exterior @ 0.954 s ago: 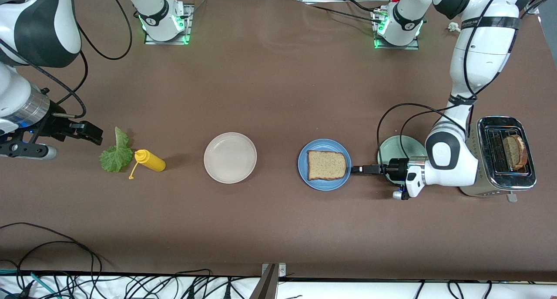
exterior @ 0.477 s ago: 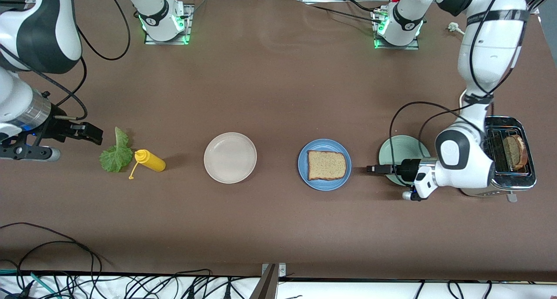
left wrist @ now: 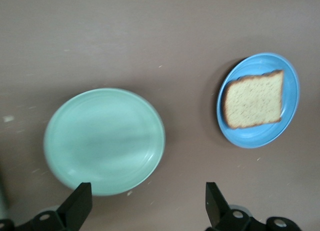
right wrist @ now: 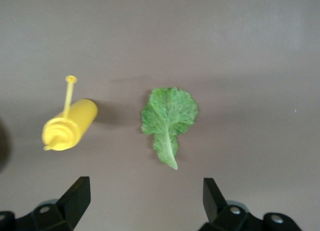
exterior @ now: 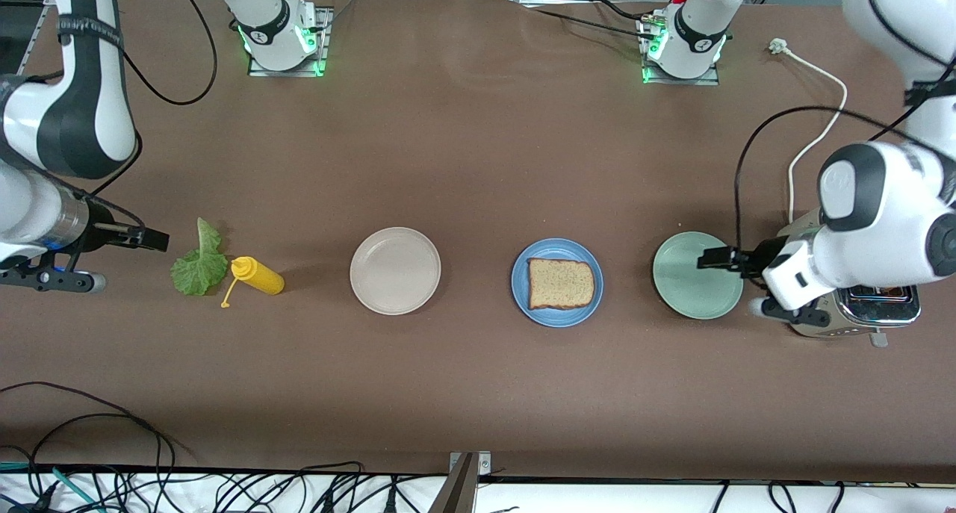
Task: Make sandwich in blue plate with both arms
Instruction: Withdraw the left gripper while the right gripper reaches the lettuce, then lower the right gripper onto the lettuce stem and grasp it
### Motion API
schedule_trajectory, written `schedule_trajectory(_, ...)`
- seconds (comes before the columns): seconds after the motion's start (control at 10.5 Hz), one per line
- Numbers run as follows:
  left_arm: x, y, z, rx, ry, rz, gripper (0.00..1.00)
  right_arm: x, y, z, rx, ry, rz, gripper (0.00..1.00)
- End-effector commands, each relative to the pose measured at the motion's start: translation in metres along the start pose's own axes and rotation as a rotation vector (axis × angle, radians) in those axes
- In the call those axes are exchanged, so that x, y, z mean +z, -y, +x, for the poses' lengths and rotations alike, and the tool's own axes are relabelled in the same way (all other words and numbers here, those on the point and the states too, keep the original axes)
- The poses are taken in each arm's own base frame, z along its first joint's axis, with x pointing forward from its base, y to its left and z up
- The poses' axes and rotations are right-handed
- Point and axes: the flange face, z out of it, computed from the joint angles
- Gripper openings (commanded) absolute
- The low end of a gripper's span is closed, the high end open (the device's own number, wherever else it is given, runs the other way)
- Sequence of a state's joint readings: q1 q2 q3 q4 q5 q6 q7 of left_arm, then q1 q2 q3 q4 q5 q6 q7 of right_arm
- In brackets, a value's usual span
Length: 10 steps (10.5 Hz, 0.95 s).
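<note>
Standing by the table, notes taken off the blue plate as landmark.

Blue plate (exterior: 556, 282): flat on the brown table (exterior: 478, 162), about mid-table.
Bread slice (exterior: 561, 283): one brown slice with a darker crust, lying flat on the blue plate, nothing on top of it.
Mint-green plate (exterior: 694, 285): just beside the blue plate, toward the left arm's end of the table, not touching it.
Left gripper (exterior: 715, 259): hangs over the mint-green plate's edge on the toaster side; jaws spread wide, nothing between them; the left wrist view shows both black fingertips (left wrist: 80, 203) apart with bare plate and table in the gap.
Toaster (exterior: 859, 311): past the mint-green plate from the blue plate, largely covered by the left arm.
Off-white plate (exterior: 395, 270): near the blue plate, toward the right arm's end, a gap between them.
Yellow squeeze bottle (exterior: 258, 275): lying on its side, past the off-white plate from the blue plate.
Lettuce leaf (exterior: 199, 263): flat on the table just beside the bottle, well apart from the blue plate.
Right gripper (exterior: 153, 238): near the lettuce, at the right arm's end; jaws wide apart, holding nothing.
</note>
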<state>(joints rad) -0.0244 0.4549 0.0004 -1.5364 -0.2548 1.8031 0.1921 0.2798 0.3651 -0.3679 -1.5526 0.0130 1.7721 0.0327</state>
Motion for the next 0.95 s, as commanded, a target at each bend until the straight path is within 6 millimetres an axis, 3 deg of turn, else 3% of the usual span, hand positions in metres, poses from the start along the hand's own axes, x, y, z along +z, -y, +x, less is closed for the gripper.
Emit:
schedule_trajectory(0.0,-0.072,-0.009,-0.058,0.029,0.011,0.174,1.00,0.059,-0.018,0.006,0.014,0.070,-0.013,1.00)
schedule_trajectory(0.19,-0.114,-0.020,-0.105,0.002,-0.007,0.214,1.00,0.106,-0.023,0.003,0.010,0.048,-0.012,1.00)
schedule_trajectory(0.38,-0.145,-0.032,-0.145,-0.034,-0.026,0.248,1.00,0.150,-0.038,0.001,-0.001,0.024,0.004,1.00)
schedule_trajectory(0.48,-0.157,-0.036,-0.159,-0.038,-0.029,0.250,1.00,0.171,-0.036,0.002,-0.004,0.040,0.022,1.00)
schedule_trajectory(0.67,-0.173,-0.031,-0.173,-0.049,-0.038,0.294,1.00,0.205,-0.031,0.002,-0.001,0.094,0.033,1.00)
schedule_trajectory(0.86,-0.178,-0.020,-0.178,-0.073,-0.045,0.293,1.00,0.222,-0.027,0.001,0.001,0.120,0.038,1.00)
